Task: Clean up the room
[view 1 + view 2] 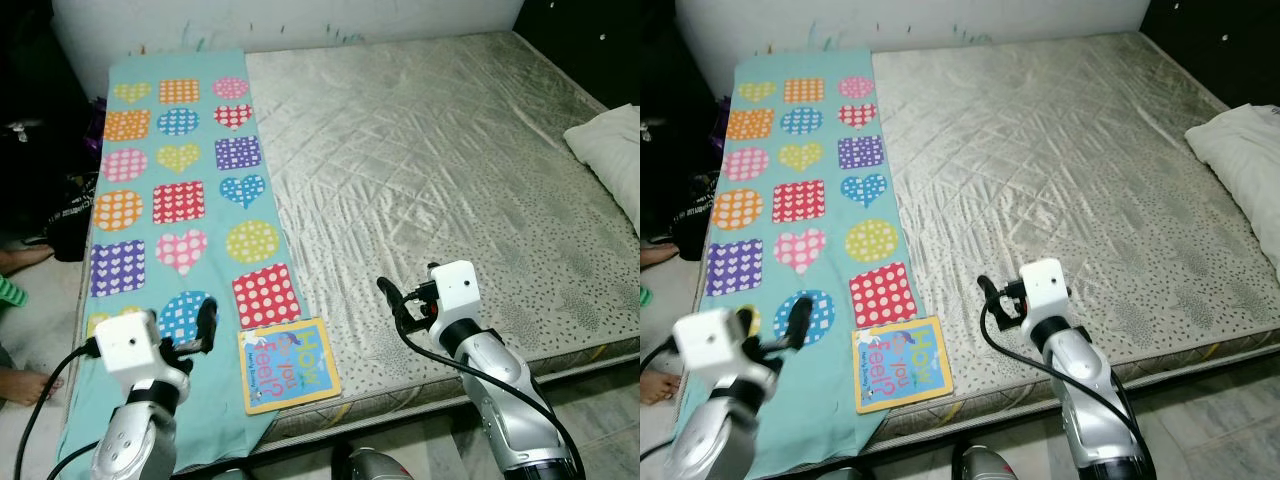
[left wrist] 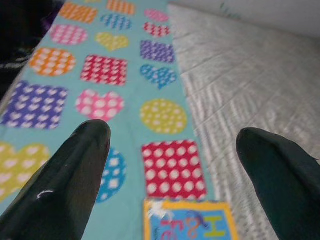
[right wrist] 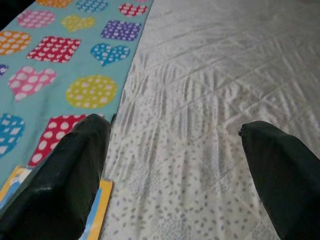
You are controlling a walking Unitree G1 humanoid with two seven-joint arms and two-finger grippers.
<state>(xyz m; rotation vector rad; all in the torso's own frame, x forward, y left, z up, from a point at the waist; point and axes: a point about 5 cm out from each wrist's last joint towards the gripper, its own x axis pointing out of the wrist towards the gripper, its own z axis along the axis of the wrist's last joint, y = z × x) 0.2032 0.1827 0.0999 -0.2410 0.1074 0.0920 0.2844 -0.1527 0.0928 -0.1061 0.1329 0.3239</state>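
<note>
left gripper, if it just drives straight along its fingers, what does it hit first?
Probably the patterned teal blanket on the mattress. The left gripper, open, looks down at its red dotted square, just past the picture book. Depth is unclear, so the book's far edge could come first.

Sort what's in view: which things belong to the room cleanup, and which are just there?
Job:
picture book on the bed's near edge
patterned blanket spread along the mattress
left gripper, open
right gripper, open

Just there:
mattress
pillow
</note>
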